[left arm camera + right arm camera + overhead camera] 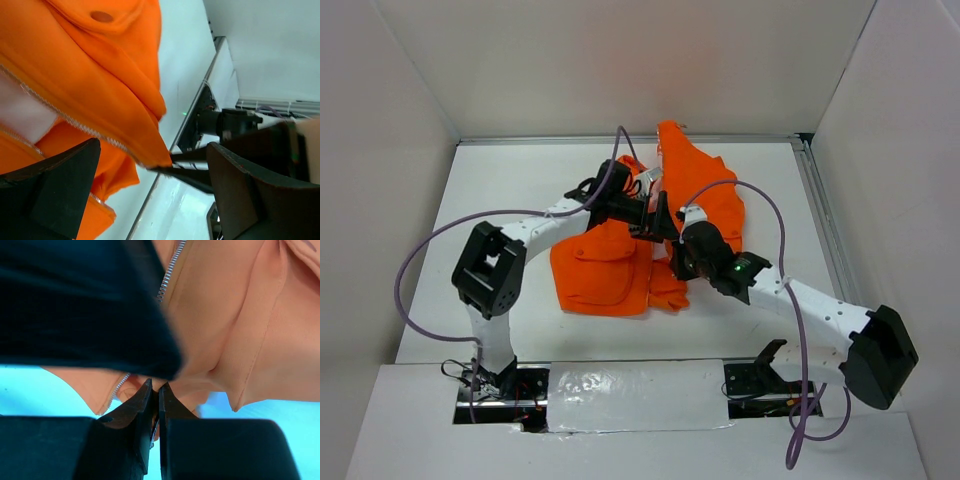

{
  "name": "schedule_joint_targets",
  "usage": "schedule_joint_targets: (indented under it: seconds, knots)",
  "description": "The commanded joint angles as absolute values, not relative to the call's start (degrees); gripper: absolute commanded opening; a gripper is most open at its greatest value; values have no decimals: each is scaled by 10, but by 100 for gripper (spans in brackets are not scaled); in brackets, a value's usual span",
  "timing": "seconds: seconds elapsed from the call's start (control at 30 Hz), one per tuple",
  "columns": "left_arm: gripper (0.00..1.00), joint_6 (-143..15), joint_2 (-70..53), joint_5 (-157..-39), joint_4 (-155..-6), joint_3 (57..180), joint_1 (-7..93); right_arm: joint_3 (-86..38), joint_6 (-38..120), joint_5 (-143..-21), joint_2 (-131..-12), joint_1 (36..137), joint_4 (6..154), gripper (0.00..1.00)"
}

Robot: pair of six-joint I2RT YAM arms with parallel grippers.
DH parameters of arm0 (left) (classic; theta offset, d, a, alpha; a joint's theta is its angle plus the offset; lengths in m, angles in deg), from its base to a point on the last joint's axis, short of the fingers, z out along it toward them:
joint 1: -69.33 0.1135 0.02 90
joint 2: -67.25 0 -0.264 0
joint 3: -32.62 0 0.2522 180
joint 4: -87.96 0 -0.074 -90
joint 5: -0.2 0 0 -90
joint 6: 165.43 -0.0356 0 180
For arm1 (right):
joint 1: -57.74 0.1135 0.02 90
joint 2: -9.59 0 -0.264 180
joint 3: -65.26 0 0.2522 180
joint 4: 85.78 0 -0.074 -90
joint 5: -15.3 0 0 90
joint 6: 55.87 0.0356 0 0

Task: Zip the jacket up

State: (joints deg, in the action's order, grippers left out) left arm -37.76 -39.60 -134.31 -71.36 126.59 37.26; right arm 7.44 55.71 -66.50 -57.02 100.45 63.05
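The orange jacket (pixel 605 270) lies crumpled in the middle of the white table, front open, with pale lining showing in the left wrist view (pixel 20 112). Both grippers meet over its middle. My right gripper (pixel 672 252) is shut on a corner of the jacket's zipper edge (pixel 156 386). In the left wrist view its thin tips (pixel 192 165) pinch that orange corner. My left gripper (pixel 154 150) is open, its jaws wide apart on either side of that corner, touching nothing. The pale zipper teeth (pixel 60 112) run along the fabric edge and also show in the right wrist view (pixel 170 270).
White walls enclose the table on the left, back and right. A metal rail (pixel 820 220) runs along the right edge. A taped white strip (pixel 630 395) lies between the arm bases. Purple cables (pixel 765 215) loop above both arms.
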Motion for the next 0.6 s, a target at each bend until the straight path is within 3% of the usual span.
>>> schedule_joint_targets:
  seconds: [0.0,0.17,0.23,0.3,0.33,0.37,0.5,0.57]
  knots:
    - [99,-363,-421,-1327,-703,1312,362,83,573,-670,-541,1019,668,10]
    - [96,-371,-442,-1273,-661,1346,343,90,580,-654,-512,1022,667,12]
    - [81,-366,-438,-1279,-676,1338,339,93,580,-658,-499,1021,672,12]
    - [52,-364,-432,-1300,-690,1330,337,95,583,-656,-494,1021,672,14]
    - [17,-364,-431,-1307,-704,1330,335,95,582,-656,-495,1022,671,16]
    - [2,-358,-431,-1313,-705,1333,334,91,586,-649,-497,1022,663,18]
    - [0,-361,-429,-1299,-703,1370,332,91,604,-635,-498,1045,629,25]
    - [0,-368,-427,-1292,-696,1394,332,110,624,-627,-483,1062,606,35]
